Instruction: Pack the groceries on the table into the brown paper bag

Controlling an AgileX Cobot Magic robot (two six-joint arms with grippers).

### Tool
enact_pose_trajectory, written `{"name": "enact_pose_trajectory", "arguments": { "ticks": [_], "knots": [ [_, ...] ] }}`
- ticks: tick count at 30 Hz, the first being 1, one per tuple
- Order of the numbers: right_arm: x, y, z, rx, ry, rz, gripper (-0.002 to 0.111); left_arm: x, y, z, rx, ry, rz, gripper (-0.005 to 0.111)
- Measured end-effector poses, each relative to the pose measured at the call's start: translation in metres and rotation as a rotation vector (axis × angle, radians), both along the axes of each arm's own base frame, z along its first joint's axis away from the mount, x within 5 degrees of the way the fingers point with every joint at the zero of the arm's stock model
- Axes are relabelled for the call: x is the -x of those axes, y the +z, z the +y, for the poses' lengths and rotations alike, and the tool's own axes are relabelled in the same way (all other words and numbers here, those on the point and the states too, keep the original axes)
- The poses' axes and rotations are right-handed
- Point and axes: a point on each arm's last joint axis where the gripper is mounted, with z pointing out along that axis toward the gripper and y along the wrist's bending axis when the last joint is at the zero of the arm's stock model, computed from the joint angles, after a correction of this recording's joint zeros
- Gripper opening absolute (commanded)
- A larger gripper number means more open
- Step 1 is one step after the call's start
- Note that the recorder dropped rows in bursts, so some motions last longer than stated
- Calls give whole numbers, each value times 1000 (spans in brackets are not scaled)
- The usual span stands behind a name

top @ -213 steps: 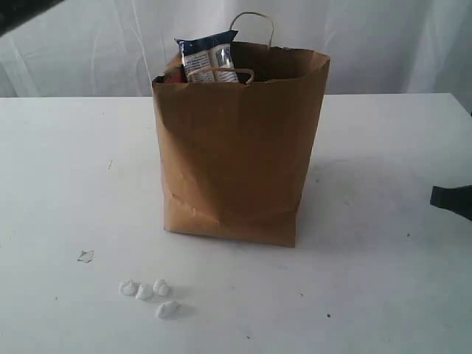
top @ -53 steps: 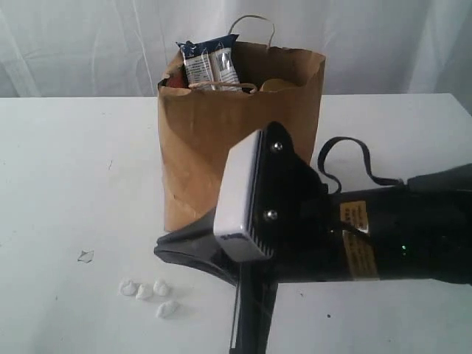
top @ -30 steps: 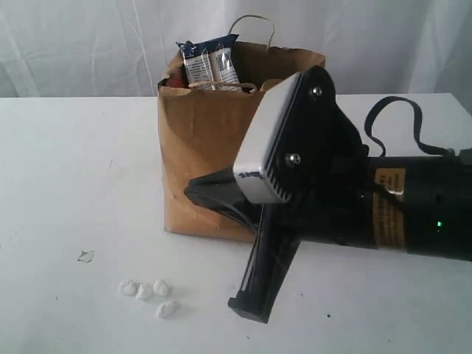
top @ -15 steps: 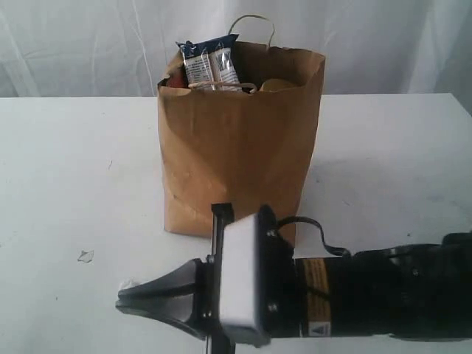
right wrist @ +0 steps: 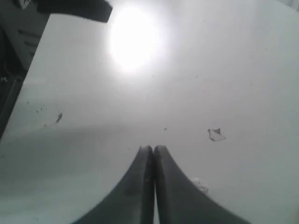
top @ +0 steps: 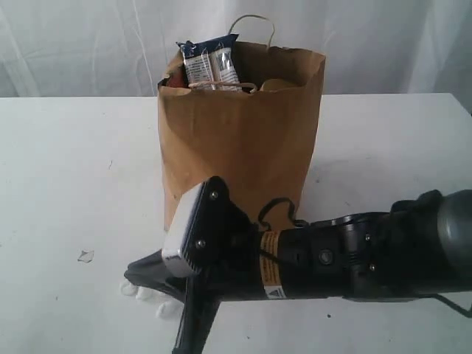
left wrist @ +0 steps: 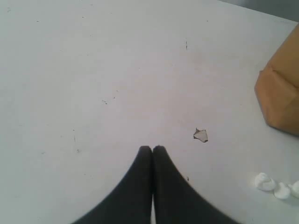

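Note:
The brown paper bag point(top: 240, 147) stands upright at the middle of the white table point(top: 66, 169). The long blue-white packet point(top: 209, 62) pokes out of its top, with a red edge point(top: 172, 80) and a tan rounded top point(top: 278, 85) beside it. No other groceries show. My right gripper point(top: 133, 276) reaches across low in front of the bag, shut and empty point(right wrist: 153, 148), its tips over the table. My left gripper point(left wrist: 152, 149) is also shut and empty, hovering over bare table left of the bag's corner point(left wrist: 280, 98); it does not show in the exterior view.
Small white lumps point(top: 167, 309) point(left wrist: 267, 182) lie on the table beneath the right gripper's tips, and a torn scrap point(top: 85, 256) point(left wrist: 201, 135) point(right wrist: 216, 135) lies left of them. The right arm's black body point(top: 346, 258) blocks the front right. A dark object point(right wrist: 74, 7) sits beyond the table's edge.
The right arm swept in from the right across the bag's front and now hovers there, turned, tips by the white lumps. The bag's rim and the packet have shifted a little, and the tan rounded top now shows.

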Motion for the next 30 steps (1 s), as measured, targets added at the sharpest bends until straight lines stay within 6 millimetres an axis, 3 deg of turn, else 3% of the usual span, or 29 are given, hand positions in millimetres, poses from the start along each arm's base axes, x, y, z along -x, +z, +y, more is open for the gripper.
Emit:
{"name": "enact_pose_trajectory", "arguments": {
  "ticks": [4, 9, 18, 22, 25, 28, 30],
  "knots": [
    [2, 7, 0, 108, -54, 132, 0, 0, 0, 0, 0, 0, 0, 0],
    [-4, 32, -8, 231, -199, 187, 0, 0, 0, 0, 0, 0, 0, 0],
    [5, 43, 3, 117, -113, 378, 0, 0, 0, 0, 0, 0, 0, 0],
    [-5, 55, 7, -45, -166, 258, 0, 0, 0, 0, 0, 0, 0, 0],
    [-15, 59, 7, -76, -279, 41, 0, 0, 0, 0, 0, 0, 0, 0],
    [-18, 50, 5, 107, -368, -153, 0, 0, 0, 0, 0, 0, 0, 0],
    [-11, 37, 3, 325, -334, -183, 0, 0, 0, 0, 0, 0, 0, 0]
  ]
}}
